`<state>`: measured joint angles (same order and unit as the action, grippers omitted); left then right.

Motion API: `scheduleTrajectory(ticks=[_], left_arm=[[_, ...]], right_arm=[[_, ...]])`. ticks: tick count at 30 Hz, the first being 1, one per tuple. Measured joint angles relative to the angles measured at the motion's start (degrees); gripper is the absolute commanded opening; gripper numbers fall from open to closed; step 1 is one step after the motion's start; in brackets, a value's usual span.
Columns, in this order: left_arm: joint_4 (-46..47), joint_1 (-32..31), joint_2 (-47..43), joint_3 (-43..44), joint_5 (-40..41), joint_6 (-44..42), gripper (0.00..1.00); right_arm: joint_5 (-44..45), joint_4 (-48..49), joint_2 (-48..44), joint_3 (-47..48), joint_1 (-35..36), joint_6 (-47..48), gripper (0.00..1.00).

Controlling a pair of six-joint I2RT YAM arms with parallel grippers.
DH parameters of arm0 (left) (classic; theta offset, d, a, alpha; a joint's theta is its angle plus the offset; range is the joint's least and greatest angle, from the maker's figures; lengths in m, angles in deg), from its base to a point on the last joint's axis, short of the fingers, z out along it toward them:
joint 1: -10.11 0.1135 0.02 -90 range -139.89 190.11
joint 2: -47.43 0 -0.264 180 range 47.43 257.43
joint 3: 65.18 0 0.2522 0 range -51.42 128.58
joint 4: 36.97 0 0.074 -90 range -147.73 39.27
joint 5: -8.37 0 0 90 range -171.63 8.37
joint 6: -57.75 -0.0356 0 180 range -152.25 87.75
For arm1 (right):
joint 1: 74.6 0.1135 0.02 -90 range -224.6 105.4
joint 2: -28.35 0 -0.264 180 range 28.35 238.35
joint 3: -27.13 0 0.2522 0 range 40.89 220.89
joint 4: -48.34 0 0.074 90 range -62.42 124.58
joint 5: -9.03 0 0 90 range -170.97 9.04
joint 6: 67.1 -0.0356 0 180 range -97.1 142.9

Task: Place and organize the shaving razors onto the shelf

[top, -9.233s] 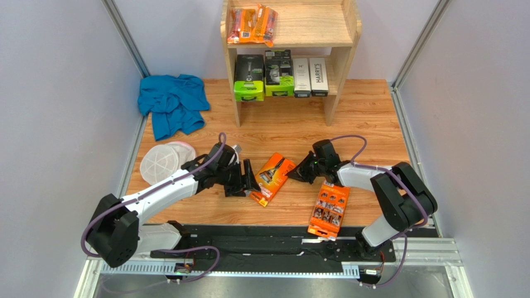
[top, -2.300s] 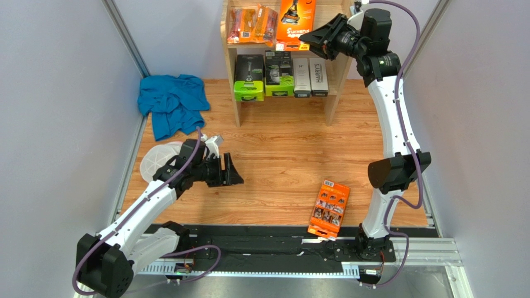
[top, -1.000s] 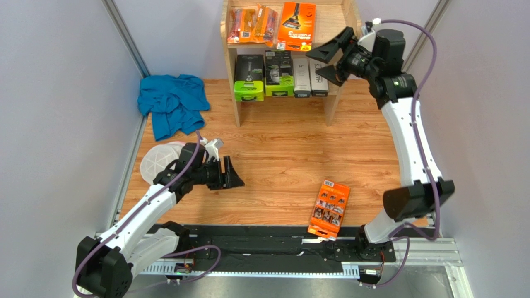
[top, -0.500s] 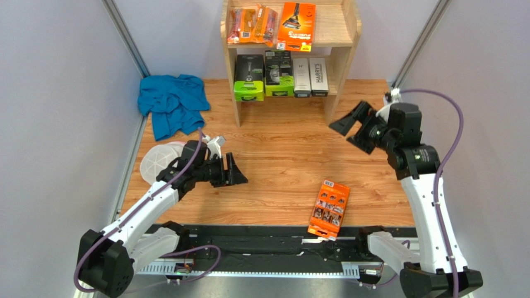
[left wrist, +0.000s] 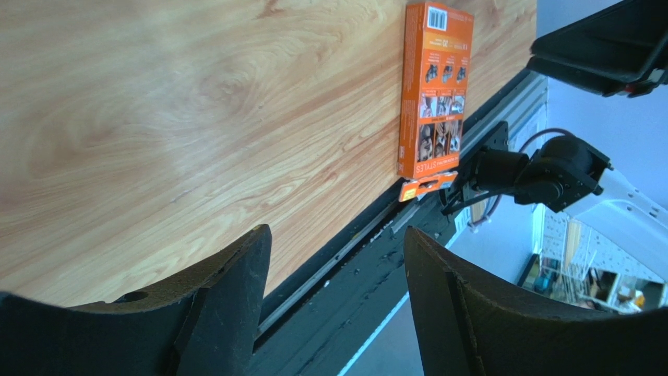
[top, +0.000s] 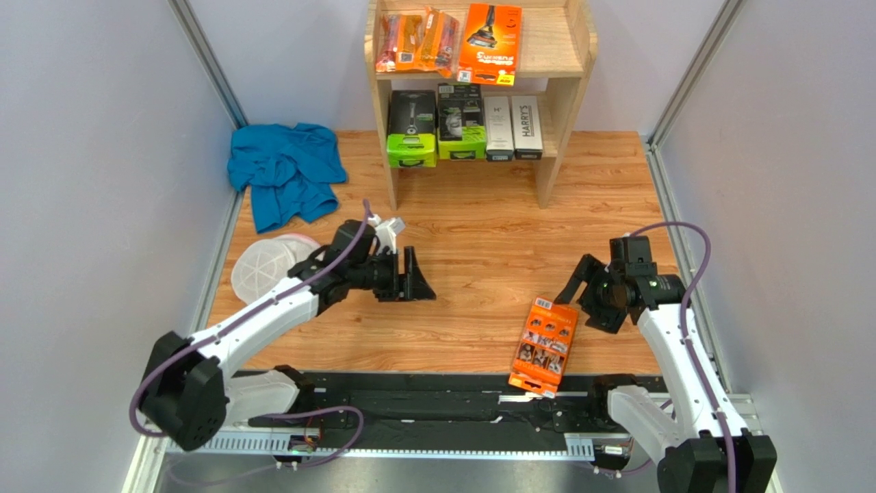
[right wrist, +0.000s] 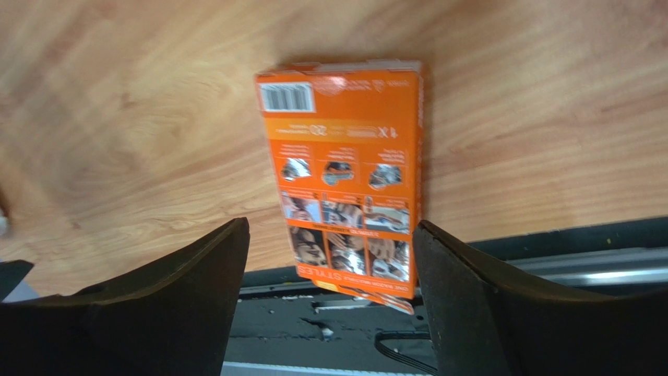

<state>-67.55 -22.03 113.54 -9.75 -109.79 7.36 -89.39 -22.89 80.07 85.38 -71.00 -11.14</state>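
The right gripper (top: 582, 304), jaws apart, hovered just beside the flat orange box (top: 544, 345) at lower centre. The left gripper (top: 415, 278), left of centre, was likewise spread, empty.

Bright, even light from above on the desk (top: 483, 236), and the overhead view is crisp. Soft shadow sits under the shelf (top: 545, 41) at the far edge. Left wrist: pale sheen on the wood. Right wrist: orange box (right wrist: 345, 172) slightly smeared, small print unreadable.

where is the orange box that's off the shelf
Top view: the flat orange razor box lies right of centre at the near edge of the wooden table, overhanging the black rail, left of the right gripper.
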Motion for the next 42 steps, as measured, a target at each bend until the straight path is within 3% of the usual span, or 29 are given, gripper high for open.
scheduleTrajectory(ticks=[8, 22, 27, 36, 42], left_arm=[[5.8, -8.8, 14.6, 6.4, 1.6, 5.4, 0.71], [13.8, -13.0, 32.3, 18.5, -0.7, 9.2, 0.70], [15.3, -13.9, 36.4, 19.4, -2.0, 9.6, 0.70], [14.4, -13.9, 38.2, 19.4, -2.0, 10.2, 0.70], [13.4, -14.0, 41.0, 19.5, -2.1, 11.4, 0.70]], right_arm=[[2.8, -1.6, 3.3, -2.2, 0.1, -2.6, 0.80], [0.3, 5.1, 1.8, -17.5, 0.5, -9.0, 0.79], [-2.8, 10.2, 3.5, -18.5, 0.6, -9.4, 0.64], [-10.6, 21.7, 11.2, -18.6, 3.8, -11.4, 0.55], [-11.2, 26.4, 12.4, -18.6, 8.0, -13.6, 0.51]])
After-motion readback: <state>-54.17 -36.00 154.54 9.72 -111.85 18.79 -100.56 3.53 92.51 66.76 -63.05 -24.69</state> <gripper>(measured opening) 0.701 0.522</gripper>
